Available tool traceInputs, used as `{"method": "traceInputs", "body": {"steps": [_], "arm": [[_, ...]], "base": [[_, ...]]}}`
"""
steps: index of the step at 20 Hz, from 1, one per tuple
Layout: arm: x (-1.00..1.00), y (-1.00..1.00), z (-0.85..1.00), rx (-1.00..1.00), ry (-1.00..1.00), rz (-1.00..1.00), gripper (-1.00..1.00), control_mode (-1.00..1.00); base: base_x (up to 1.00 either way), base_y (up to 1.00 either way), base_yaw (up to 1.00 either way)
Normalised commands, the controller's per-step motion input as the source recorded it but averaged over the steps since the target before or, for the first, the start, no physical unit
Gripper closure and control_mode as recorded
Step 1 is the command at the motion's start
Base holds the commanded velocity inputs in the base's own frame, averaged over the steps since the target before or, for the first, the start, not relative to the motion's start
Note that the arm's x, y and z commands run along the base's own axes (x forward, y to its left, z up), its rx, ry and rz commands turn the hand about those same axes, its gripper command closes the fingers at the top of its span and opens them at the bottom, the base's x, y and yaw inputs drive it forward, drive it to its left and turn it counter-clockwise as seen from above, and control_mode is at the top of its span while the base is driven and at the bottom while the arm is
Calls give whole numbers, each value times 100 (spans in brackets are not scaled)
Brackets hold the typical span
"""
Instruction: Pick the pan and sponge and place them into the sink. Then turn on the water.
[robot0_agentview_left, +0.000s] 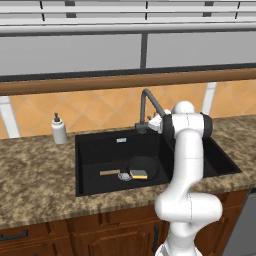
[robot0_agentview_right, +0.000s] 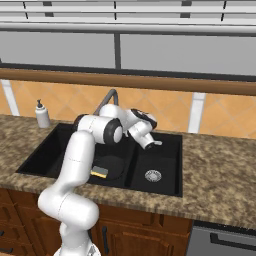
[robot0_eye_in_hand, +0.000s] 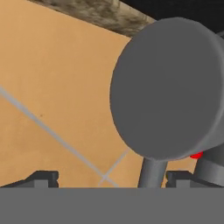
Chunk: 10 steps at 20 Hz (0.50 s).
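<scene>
Along the back wall runs an orange tiled backsplash above a speckled brown granite counter (robot0_agentview_left: 35, 170) with wooden cabinet fronts below. Set into it is one black double-basin sink (robot0_agentview_left: 100, 145). One round black pan (robot0_agentview_left: 143, 166) lies in the left basin, its pale handle pointing left, and one sponge (robot0_agentview_left: 139, 174), grey face up, rests in it. One white soap bottle (robot0_agentview_left: 59, 129) stands left of the sink. By the grey faucet (robot0_agentview_left: 146, 107), the gripper (robot0_eye_in_hand: 111, 177) shows its fingertips (robot0_eye_in_hand: 41, 177) spread wide, holding nothing.
</scene>
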Motion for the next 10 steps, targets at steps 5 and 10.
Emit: {"method": "traceInputs", "body": {"steps": [5,10], "arm": [[7,-18,0,7,0,-3,100,-100],[0,-64,0,19,-5,-9,100,-100]], "base": [[0,0,0],[0,0,0]]}}
